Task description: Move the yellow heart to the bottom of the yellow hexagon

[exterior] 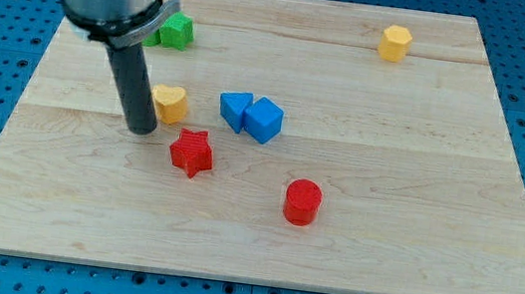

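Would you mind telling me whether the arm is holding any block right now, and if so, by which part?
Nothing is held; the arm ends in a plain rod. My tip stands on the board just to the view's left of the yellow heart, close beside its edge.

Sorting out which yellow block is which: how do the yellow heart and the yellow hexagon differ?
The yellow heart has a notched, lobed top; the yellow hexagon is flat-sided. The heart sits left of centre, right beside my tip; the hexagon stands alone near the view's top right. Both are the same yellow.
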`<move>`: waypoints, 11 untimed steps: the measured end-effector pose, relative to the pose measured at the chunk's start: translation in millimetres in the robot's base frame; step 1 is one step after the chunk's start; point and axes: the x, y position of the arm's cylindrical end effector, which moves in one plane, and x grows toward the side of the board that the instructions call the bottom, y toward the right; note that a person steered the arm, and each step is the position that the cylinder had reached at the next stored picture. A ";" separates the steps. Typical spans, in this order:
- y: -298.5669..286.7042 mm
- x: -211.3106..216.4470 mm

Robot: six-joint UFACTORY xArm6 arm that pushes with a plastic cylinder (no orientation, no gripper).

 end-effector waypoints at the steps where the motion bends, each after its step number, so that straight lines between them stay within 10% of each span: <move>1: -1.5 -40.2; 4: 103.6 -133.3; 7: 236.2 -115.8; 11: 272.5 -124.1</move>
